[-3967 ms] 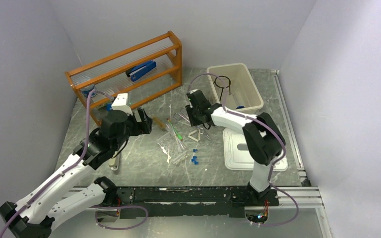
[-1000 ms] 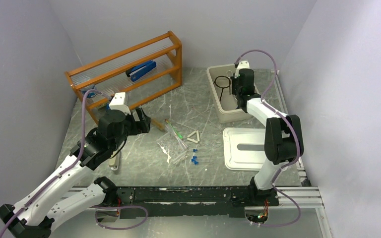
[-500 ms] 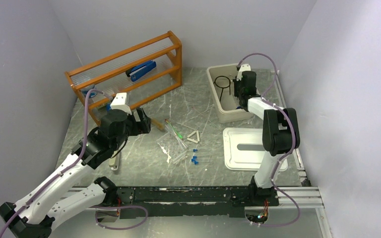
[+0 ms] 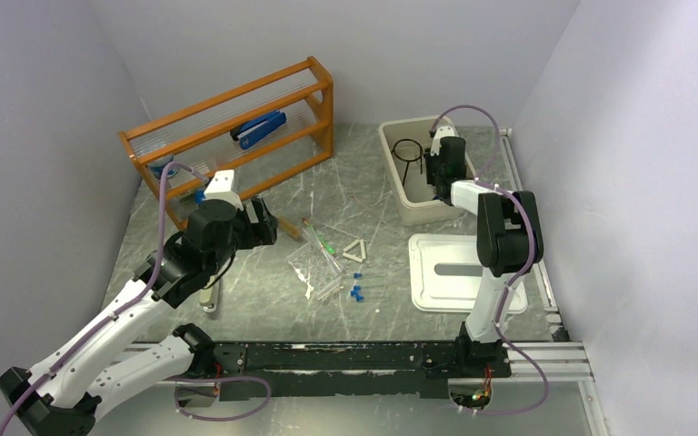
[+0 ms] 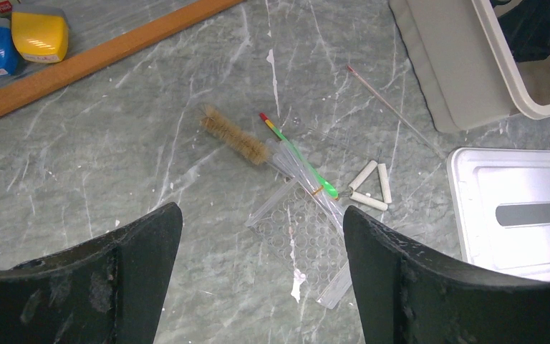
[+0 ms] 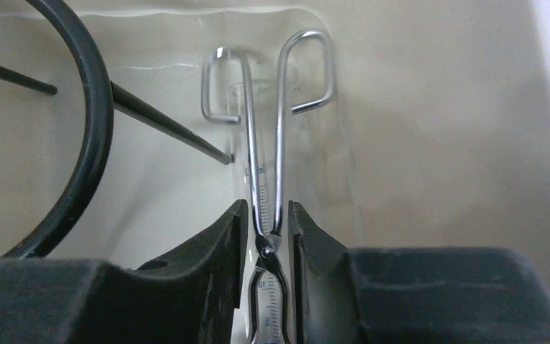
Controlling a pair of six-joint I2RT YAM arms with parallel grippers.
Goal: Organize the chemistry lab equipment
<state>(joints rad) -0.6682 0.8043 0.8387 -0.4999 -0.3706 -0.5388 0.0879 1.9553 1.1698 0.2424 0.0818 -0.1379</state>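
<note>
My right gripper (image 4: 438, 177) reaches down into the beige bin (image 4: 398, 198). Its jaws are open a little, and the metal tweezers (image 6: 263, 143) lie between them on the bin floor with a thin gap on each side. The black wire ring stand (image 6: 93, 122) rests in the bin to the left. My left gripper (image 5: 261, 236) hovers wide open and empty over the table, above the clear plastic tube rack (image 5: 301, 236). Near it lie the white triangle (image 5: 373, 188), a thin rod (image 5: 394, 107) and blue-capped tubes (image 4: 356, 292).
A brown brush (image 5: 235, 135) and a green-tipped dropper (image 5: 308, 168) lie by the rack. The bin's white lid (image 4: 454, 272) sits on the table at right. A wooden shelf (image 4: 227, 136) at the back left holds the blue stapler (image 4: 259, 129).
The right arm carried the tweezers from the pile on the table into the bin, and its jaws have just parted from them. The left arm has barely moved.
</note>
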